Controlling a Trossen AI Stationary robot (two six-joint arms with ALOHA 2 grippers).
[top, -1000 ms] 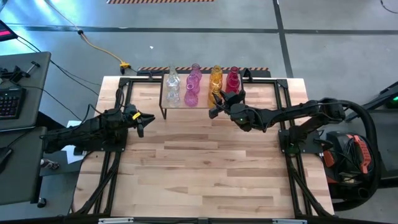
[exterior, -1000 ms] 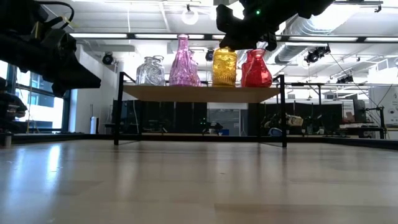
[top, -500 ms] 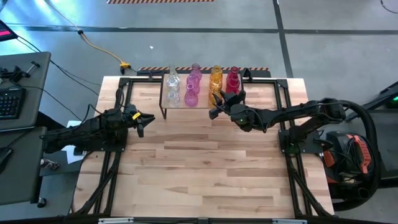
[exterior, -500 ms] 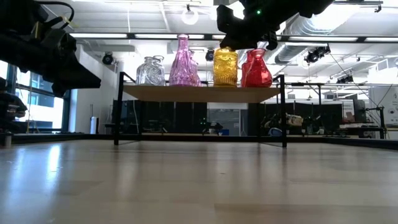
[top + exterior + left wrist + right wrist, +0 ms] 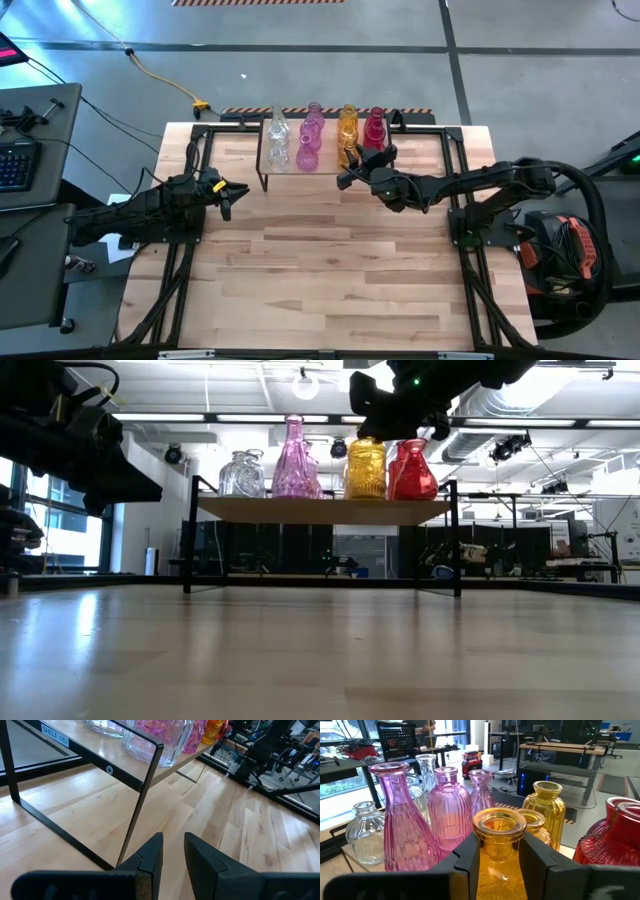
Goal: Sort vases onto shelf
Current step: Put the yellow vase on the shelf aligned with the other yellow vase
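Amber vase being set on the shelf's front edge.

The left gripper (image 5: pixel 237 190) waited left of the shelf (image 5: pixel 285 175), fingers nearly together, empty. The right gripper (image 5: pixel 499 851), arm stretched level over the shelf, clasped the amber vase (image 5: pixel 499 845) by its neck between red and pink neighbours; best lowered straight, released once seated.

A small blue label (image 5: pixel 54 734) on the shelf's (image 5: pixel 100 757) edge has dark letters. It seems to say "SHELF 15". I can read no other words.

Robotics lab: exposed ceiling ducts (image 5: pixel 480 400), workbenches (image 5: pixel 560 749), taped concrete floor (image 5: pixel 300 60).
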